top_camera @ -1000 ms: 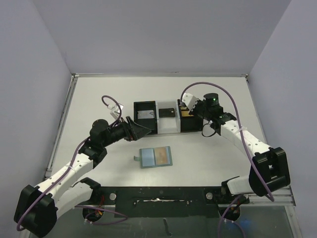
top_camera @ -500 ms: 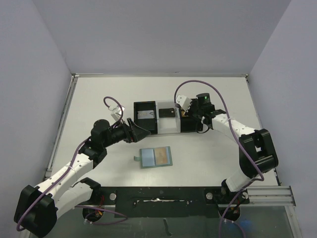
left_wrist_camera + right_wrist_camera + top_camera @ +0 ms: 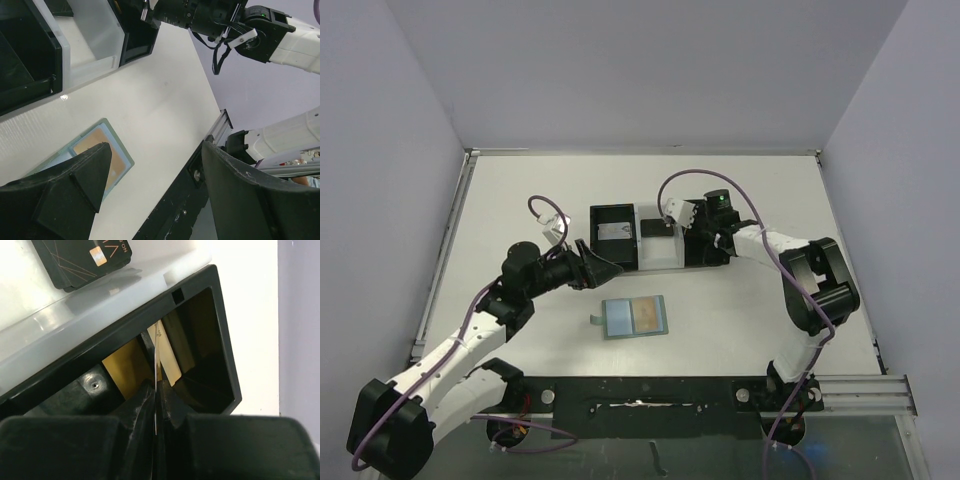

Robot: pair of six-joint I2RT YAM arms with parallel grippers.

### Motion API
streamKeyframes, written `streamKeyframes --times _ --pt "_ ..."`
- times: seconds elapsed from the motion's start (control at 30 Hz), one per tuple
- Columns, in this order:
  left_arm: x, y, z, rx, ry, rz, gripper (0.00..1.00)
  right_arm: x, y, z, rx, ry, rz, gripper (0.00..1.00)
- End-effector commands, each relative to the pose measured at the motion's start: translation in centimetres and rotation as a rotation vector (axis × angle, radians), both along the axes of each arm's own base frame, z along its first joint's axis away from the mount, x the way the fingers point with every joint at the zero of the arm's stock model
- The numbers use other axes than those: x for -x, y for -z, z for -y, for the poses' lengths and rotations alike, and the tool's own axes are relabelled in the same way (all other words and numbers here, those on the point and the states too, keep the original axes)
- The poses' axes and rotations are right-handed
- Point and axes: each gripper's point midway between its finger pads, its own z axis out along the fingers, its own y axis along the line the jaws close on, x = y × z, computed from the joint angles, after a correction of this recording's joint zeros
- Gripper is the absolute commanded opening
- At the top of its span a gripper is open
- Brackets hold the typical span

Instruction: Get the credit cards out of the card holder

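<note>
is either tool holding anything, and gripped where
The right tool pinches a card by its near end, edge-on over a black box. The left tool is open and empty.

left arm (image 3: 470,335) stretches toward the row of boxes (image 3: 655,262), left gripper (image 3: 603,268) wide open at its left end; right arm (image 3: 775,248) folded back, right gripper (image 3: 156,390) tipped into its right-end box, pinching a thin card (image 3: 156,352)

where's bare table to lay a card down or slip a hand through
Bare table right of the card holder, up to the right arm; also the strip behind the boxes. Crowded: around those boxes, with the open left gripper and the right gripper shut on a card.
</note>
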Motion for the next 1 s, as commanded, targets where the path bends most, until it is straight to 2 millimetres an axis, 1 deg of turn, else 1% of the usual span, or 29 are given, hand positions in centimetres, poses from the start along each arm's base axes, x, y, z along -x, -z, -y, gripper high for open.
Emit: streamKeyframes --times 0.0,0.13,0.3,0.37,0.43,0.57,0.67,0.9,0.97 --pt "-0.6 -3.2 -0.2 0.025 -0.01 0.101 0.71 -2.3 -3.0 -1.3 -0.001 -0.054 0.109 0.05" --pt "-0.5 -3.1 -0.2 0.021 -0.009 0.099 0.72 -1.7 -2.5 -1.7 0.01 -0.098 0.078 0.16" --pt "-0.6 -3.0 -0.1 0.019 -0.006 0.096 0.72 -1.1 -1.7 -1.7 0.018 -0.129 0.033 0.25" --pt "-0.6 -2.8 -0.1 0.018 -0.004 0.09 0.72 -1.2 -1.6 -1.5 0.021 -0.119 0.027 0.26" --pt "-0.6 -2.7 0.0 0.017 -0.001 0.087 0.72 -1.1 -1.5 -1.4 0.021 -0.12 0.016 0.3" --pt "-0.5 -2.6 -0.1 0.017 -0.002 0.082 0.72 -1.1 -1.8 -1.6 0.005 -0.118 0.008 0.34" --pt "-0.5 -2.5 -0.1 0.015 -0.002 0.079 0.72 -0.9 -1.8 -1.6 -0.001 -0.116 -0.009 0.38" --pt "-0.6 -1.9 0.1 0.007 0.009 0.059 0.72 -1.1 -2.1 -0.9 0.005 -0.091 -0.013 0.4" --pt "-0.6 -1.9 0.2 0.006 0.011 0.057 0.72 -1.4 -2.8 -0.8 -0.024 -0.054 0.003 0.4"
